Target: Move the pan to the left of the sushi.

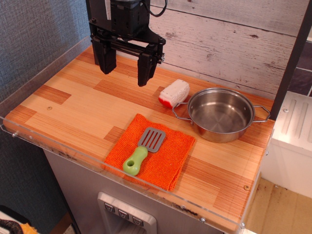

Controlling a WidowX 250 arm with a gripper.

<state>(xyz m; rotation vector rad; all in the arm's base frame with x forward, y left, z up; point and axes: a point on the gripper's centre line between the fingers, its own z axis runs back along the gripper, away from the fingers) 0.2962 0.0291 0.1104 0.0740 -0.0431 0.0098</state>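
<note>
The round shiny stainless-steel pan (220, 114) sat near the tabletop's right edge, its left wire handle just beside the small white ridged sushi (174, 93) with its red-orange end. The black gripper (125, 66) hung above the back-left area, jaws spread wide, holding nothing.

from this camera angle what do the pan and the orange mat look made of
The pan: polished stainless steel by its look, mirror-bright walls with reflections and thin wire loop handles. The orange mat: likely woven or knitted cloth, matte with a ribbed texture and soft, slightly uneven edges.
</note>
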